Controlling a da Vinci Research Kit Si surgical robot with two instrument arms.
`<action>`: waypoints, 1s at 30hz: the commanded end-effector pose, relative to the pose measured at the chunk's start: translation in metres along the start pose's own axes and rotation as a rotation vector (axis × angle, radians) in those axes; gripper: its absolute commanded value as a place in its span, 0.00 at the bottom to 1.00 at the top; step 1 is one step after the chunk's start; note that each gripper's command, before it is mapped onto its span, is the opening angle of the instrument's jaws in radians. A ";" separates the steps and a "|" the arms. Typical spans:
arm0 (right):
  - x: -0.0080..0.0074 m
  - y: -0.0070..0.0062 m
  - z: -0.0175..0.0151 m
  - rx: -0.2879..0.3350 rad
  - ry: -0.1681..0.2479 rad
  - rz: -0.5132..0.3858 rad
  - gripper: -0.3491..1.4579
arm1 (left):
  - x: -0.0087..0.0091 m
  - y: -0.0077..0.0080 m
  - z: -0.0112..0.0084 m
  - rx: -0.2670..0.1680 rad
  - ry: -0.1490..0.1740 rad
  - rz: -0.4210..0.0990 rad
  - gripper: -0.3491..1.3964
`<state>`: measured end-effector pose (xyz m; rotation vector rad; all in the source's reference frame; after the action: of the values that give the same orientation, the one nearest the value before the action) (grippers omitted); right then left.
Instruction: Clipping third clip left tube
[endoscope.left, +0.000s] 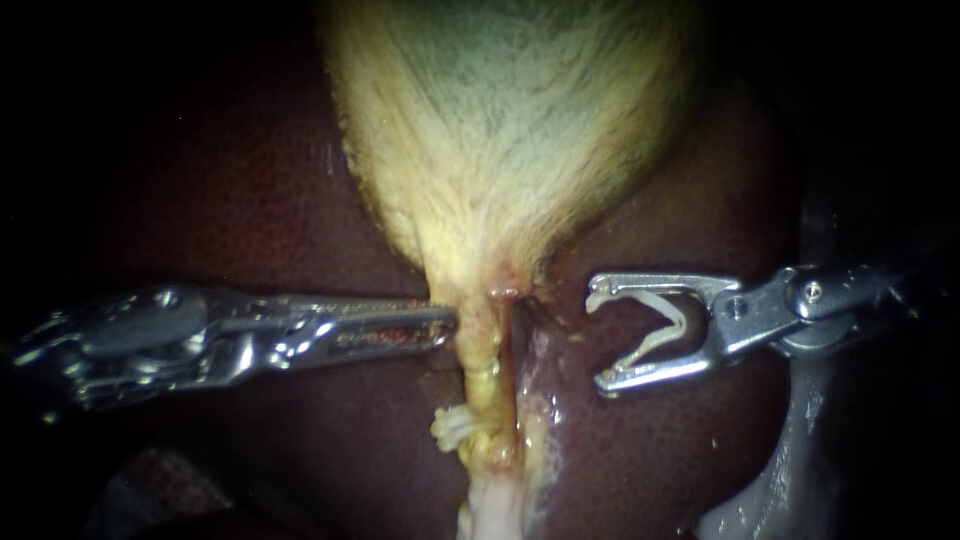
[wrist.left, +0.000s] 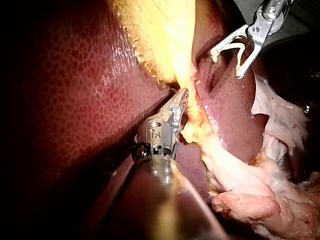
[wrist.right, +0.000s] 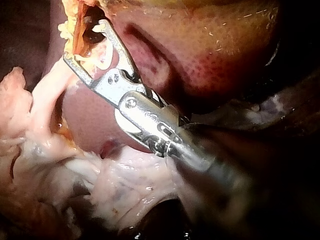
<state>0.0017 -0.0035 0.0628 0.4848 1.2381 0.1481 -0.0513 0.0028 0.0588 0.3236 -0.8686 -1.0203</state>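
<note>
The dark red liver (endoscope.left: 230, 200) bears the pale yellow gallbladder (endoscope.left: 500, 120), whose narrow end runs into a tube (endoscope.left: 480, 360) lying just beside the left instrument (endoscope.left: 448, 325) tip, apart from the right instrument (endoscope.left: 598, 335), whose wide jaws hold a clip (endoscope.left: 680, 318).

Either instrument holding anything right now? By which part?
The right instrument carries an open white clip, its two legs seated along the jaws. The left instrument lies tip against the tube; a grip there cannot be told.

Dark red, speckled liver (endoscope.left: 250, 200) fills both sides; a pale yellow, tapering gallbladder (endoscope.left: 500, 110) hangs from top centre; whitish ragged tissue (endoscope.left: 495, 512) lies at bottom centre.
</note>
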 end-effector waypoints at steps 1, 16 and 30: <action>-0.0002 -0.0002 0.0005 0.005 0.000 0.000 0.52 | -0.0001 0.0000 -0.0002 0.001 0.000 0.000 0.00; -0.0040 -0.0018 0.0119 0.080 -0.001 0.077 0.52 | 0.0001 0.0018 -0.0050 -0.010 -0.001 0.002 0.00; -0.0072 0.0013 0.0137 0.083 -0.008 0.109 0.51 | -0.0003 0.0008 -0.0056 -0.014 0.002 0.000 0.00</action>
<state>0.0122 -0.0086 0.0730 0.6254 1.2124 0.1869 -0.0467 0.0026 0.0556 0.3125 -0.8619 -1.0261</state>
